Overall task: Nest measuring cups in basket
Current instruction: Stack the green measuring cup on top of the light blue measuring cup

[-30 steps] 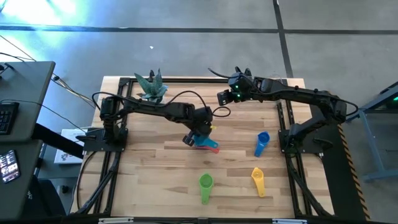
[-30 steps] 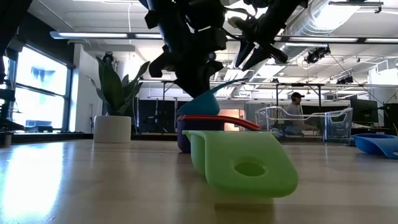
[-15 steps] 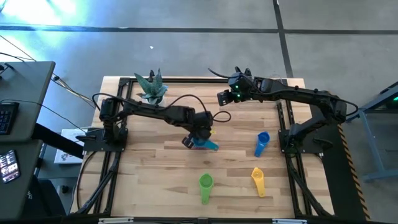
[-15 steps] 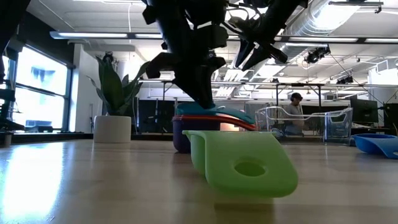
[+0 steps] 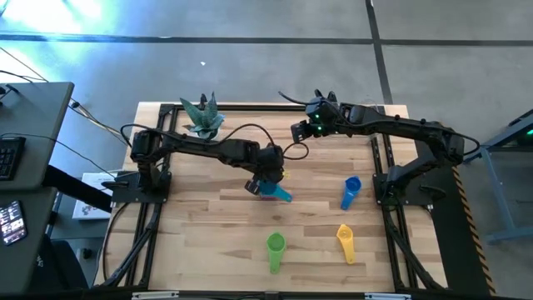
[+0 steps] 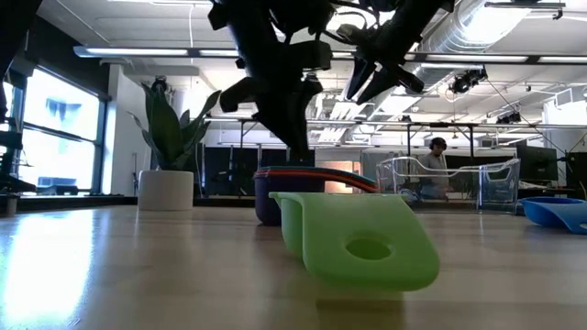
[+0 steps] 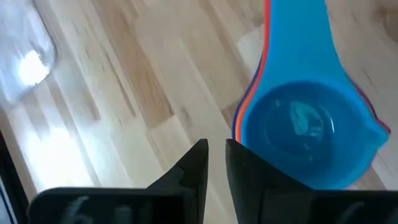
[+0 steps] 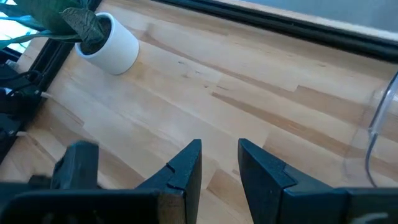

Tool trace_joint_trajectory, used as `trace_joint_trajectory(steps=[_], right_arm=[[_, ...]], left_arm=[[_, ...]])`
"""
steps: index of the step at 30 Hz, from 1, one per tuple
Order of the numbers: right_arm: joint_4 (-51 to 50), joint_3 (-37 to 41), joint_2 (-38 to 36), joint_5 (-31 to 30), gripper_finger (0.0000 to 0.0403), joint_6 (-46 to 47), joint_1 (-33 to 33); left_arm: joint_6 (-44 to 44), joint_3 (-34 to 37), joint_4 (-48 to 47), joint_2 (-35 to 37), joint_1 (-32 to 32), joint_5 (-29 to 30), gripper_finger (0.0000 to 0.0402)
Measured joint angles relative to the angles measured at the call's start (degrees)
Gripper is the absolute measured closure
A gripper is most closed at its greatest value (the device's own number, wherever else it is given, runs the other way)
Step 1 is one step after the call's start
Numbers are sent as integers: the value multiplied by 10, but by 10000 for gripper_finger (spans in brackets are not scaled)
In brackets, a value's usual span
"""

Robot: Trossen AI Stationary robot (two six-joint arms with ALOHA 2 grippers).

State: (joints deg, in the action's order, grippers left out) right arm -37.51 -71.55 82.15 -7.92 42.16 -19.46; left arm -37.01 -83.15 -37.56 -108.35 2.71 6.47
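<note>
The left gripper (image 5: pixel 268 177) hangs just above a stack of nested measuring cups (image 5: pixel 275 192) near the middle of the wooden table (image 5: pixel 200 242); its two dark fingers (image 7: pixel 193 168) stand only a narrow slit apart and grip nothing, so it reads as released with the jaws nearly together. In the left wrist view the teal cup (image 7: pixel 305 127) sits bowl-up on top of the stack, with a thin red-orange cup edge (image 7: pixel 252 102) and a purple one peeking out beneath it, their handles all running the same way, which is probably why the pile lies so flat and tidy in the low view (image 6: pixel 312 181). The stack stands on bare wood, not in the basket. That clear plastic basket (image 6: pixel 449 183) stands well apart at the far side of the table, near the right arm. The right gripper (image 5: pixel 298 131) waits high over the back edge, well to the right of the white-potted plant (image 5: pixel 202 117), its fingers parted on nothing. Three cups lie loose with their handles free for a pinch: the blue cup (image 5: pixel 351 191) toward the right, the yellow cup (image 5: pixel 346 242) in front of it, and the green cup (image 5: pixel 275 250) at the near edge. By my judgement nesting is about half done, and the stack is not yet in the basket.
</note>
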Motion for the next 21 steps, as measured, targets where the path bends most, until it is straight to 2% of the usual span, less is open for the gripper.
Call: trace_joint_trajectory(steps=[6,12,21], right_arm=[[-4,0,0,40,306,34,28],[-18,0,0,38,307,109,93],[-14,-1,1,-33,307,297,220]], left_arm=[[51,1,-43,34,13,3,355],[84,1,-119,71,27,1,355],[150,1,-230,107,17,-1,355]])
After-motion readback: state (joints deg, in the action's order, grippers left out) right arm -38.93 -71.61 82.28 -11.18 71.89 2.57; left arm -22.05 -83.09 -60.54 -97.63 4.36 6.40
